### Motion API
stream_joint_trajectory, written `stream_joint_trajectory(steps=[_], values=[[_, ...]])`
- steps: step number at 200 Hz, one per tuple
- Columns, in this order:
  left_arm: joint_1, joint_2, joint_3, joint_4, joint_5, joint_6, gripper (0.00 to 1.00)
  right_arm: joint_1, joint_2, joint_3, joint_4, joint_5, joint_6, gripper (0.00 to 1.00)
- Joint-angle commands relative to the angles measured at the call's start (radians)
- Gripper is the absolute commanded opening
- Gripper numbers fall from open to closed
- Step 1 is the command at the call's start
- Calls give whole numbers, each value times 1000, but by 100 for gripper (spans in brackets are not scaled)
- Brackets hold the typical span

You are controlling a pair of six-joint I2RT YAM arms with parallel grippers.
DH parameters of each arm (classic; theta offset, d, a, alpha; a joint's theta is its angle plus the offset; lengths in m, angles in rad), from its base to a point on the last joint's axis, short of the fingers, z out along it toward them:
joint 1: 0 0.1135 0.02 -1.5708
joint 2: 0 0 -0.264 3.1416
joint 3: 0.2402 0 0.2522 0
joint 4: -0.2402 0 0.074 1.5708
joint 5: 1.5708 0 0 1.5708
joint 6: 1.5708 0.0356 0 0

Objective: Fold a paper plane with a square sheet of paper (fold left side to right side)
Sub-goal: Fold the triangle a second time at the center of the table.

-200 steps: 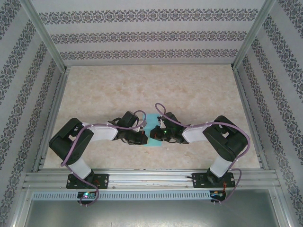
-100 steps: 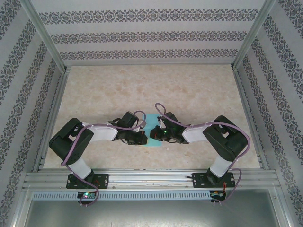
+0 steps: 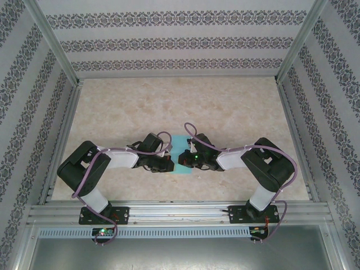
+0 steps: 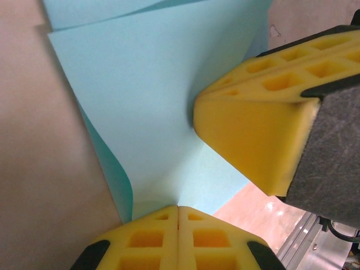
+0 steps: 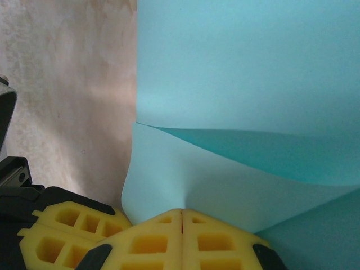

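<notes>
Paper (image 4: 140, 95) sits pinched in your closed left tool (image 4: 179, 216) and closed right tool (image 5: 181, 219) (edge lifted); carry it across evenly, matching corners before you crease.

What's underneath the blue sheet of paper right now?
The marbled table shows around the square sheet of paper. The left gripper and right gripper, both shut, pinch its raised part over a shadowed lower layer. The table beneath that layer is covered.
</notes>
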Motion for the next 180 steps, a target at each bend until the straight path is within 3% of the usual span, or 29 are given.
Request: stream_joint_trajectory(steps=[1,180], values=[[18,7,-23,-36,-41,-20,2,13,5,-17,-102,43,-23,0],[28,117,-24,-96,-55,-71,0,-135,-8,46,-159,54,-123,0]])
